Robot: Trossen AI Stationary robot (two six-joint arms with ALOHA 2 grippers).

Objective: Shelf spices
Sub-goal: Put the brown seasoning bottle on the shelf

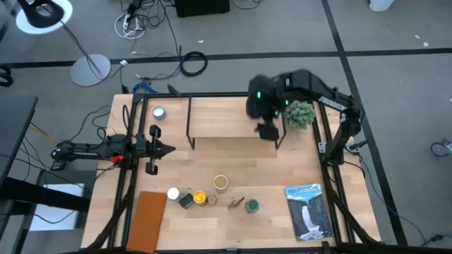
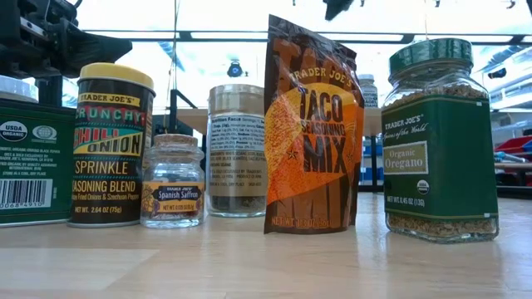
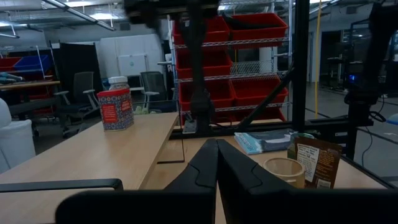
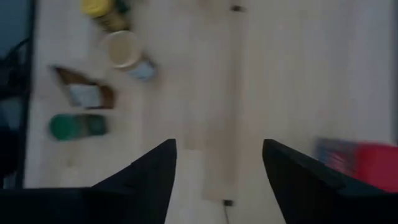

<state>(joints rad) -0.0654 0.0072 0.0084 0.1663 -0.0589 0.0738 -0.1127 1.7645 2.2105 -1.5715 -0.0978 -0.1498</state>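
**Right arm over the shelf, spices lined along the near edge**

From above, the shelf (image 1: 233, 123) stands at the table's far side. The right gripper (image 1: 268, 131) hangs over its right end, beside a small green plant (image 1: 299, 113). The left gripper (image 1: 168, 149) waits at the table's left, fingers pressed together. A row of spices (image 1: 212, 197) sits near the front edge, a book (image 1: 308, 210) to their right.

At table height stand a chili onion jar (image 2: 110, 145), a saffron jar (image 2: 172, 181), a taco seasoning packet (image 2: 312, 129) and an oregano jar (image 2: 439, 141).

The left wrist camera shows a red-labelled jar (image 3: 115, 104) on the shelf top.

The right wrist camera shows spread fingers (image 4: 146, 177), nothing between them.
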